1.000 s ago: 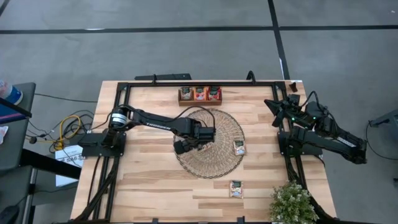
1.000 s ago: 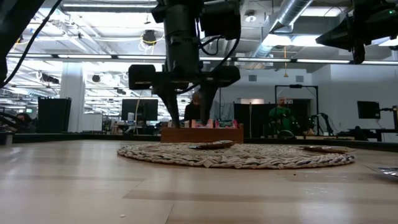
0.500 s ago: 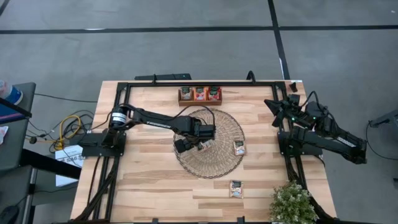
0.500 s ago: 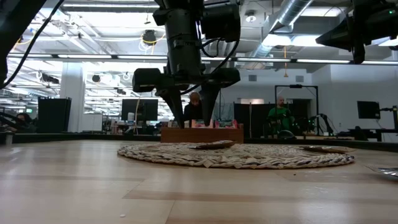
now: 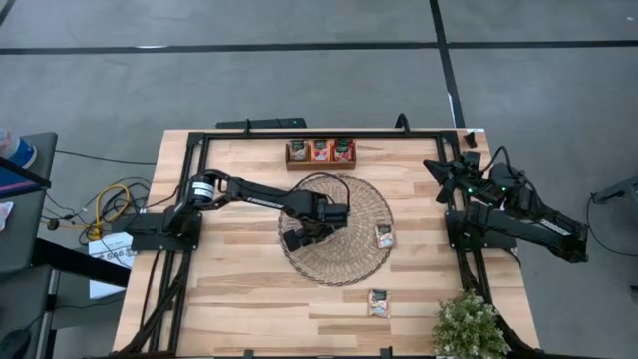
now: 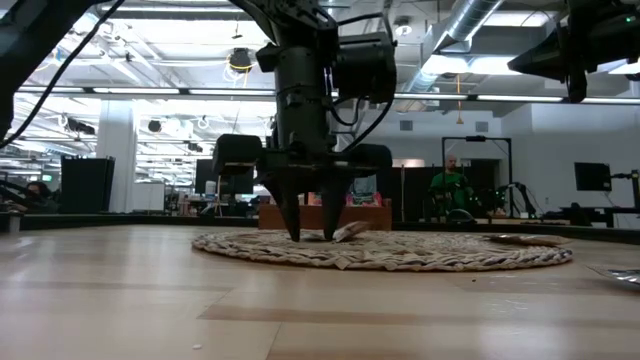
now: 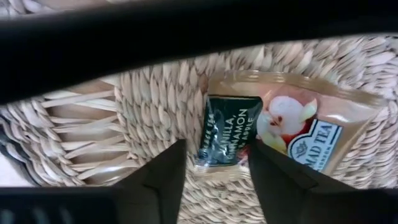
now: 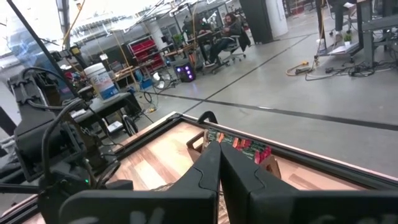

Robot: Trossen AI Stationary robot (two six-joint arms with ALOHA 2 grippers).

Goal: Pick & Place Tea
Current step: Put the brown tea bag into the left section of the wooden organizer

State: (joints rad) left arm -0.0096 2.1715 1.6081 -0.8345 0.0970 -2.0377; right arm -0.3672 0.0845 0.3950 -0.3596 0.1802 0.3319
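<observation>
High view: the left hand [image 5: 311, 231] is seen over the woven mat [image 5: 364, 261]; the right hand [image 5: 446, 172] is parked well off the mat, fingers closed on nothing.

Low view: fingertips are set on the mat.

Left wrist view: a tea sachet [image 7: 280, 127] lies on the mat, its edge between parted fingers [image 7: 163, 176], not yet clamped.

Closed right gripper [image 8: 219, 163] before wooden tray [image 8: 239, 147]

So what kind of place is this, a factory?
More likely a robotics lab or workshop in an open industrial hall. Bare ceiling ducts, a concrete floor with taped lines, rows of desks with screens, and people working behind the table.
</observation>
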